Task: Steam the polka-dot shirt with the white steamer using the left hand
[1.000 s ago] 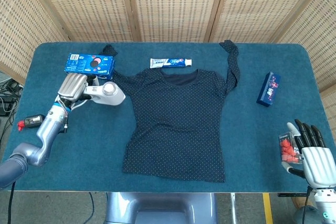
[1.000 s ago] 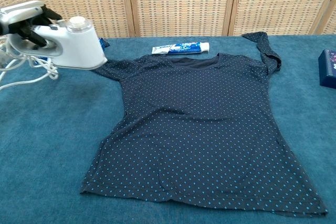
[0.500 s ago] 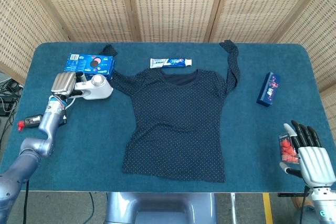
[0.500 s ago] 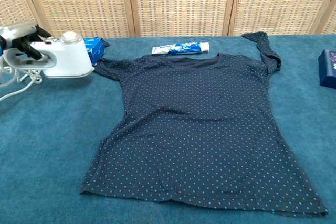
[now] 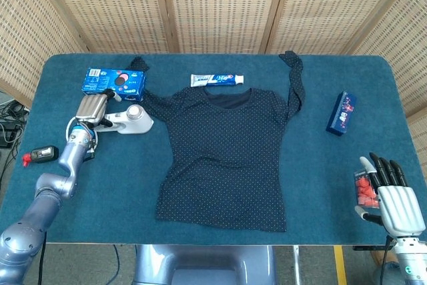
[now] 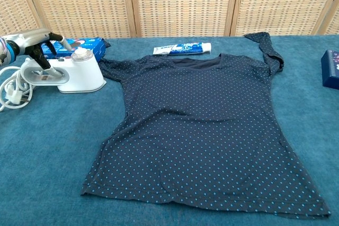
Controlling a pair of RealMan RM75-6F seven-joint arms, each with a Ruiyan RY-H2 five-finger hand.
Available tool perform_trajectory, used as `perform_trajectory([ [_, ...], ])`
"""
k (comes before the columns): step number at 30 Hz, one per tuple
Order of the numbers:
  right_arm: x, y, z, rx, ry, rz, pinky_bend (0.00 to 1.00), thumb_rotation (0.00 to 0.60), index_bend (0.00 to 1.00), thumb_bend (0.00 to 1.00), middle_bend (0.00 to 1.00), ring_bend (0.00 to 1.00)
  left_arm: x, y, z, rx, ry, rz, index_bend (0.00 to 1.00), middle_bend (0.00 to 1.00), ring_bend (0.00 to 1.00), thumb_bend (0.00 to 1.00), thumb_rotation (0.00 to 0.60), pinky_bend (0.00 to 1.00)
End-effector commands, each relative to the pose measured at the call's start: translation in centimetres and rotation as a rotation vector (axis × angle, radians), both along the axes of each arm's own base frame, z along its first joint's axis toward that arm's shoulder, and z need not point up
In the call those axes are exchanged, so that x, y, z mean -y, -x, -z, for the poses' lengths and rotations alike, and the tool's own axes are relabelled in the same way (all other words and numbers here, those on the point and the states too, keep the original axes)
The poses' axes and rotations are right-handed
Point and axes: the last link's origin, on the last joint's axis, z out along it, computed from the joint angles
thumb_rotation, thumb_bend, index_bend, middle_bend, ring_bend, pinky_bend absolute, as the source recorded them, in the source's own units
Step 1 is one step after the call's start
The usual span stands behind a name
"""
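- The white steamer (image 6: 74, 71) stands on the blue table (image 5: 100, 185), just left of the polka-dot shirt (image 5: 227, 151), which lies flat.
- The left hand (image 5: 92, 109) grips the steamer's handle.
- A blue snack box (image 5: 113, 81) lies behind the steamer, a toothpaste tube (image 5: 217, 80) at the collar.
- The right hand (image 5: 393, 195) rests open, fingers straight, beside a small red packet (image 5: 363, 190).

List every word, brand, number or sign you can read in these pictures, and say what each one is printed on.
None can be read for certain.
Blue biscuit box: white print and a round dark biscuit picture, lettering too blurred to read.
Toothpaste tube: blue and white brand lettering, too small to read.
Dark blue box at the table's right: red and white markings, unreadable.
White steamer: no print visible.
Polka-dot shirt: dots only, no text.
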Motion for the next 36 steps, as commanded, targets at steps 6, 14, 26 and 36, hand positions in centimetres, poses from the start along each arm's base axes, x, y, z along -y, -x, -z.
perform_trajectory([
  [6,-0.2,-0.2,-0.1,0.004,0.003,-0.009,0.0,0.6,0.0,0.0,0.0,0.0,0.8,-1.0,-0.2,0.051,-0.007,0.073,0.0,0.0,0.0,0.0,0.6,0.01],
  [14,-0.5,-0.5,-0.2,0.007,0.001,-0.028,0.0,0.6,0.0,0.0,0.0,0.0,3.7,-1.2,-2.9,0.093,-0.012,0.165,0.0,0.0,0.0,0.0,0.6,0.0],
  [26,-1.1,-0.9,-0.6,0.008,0.013,-0.052,0.0,0.6,0.0,0.0,0.0,0.0,14.6,-1.1,-9.4,0.054,-0.126,0.144,0.0,0.0,0.0,0.0,0.6,0.0],
  [36,-1.1,-0.7,-1.0,0.026,0.021,-0.049,0.0,0.6,0.0,0.0,0.0,0.0,23.9,0.4,-12.6,-0.035,-0.215,0.056,0.0,0.0,0.0,0.0,0.6,0.0],
])
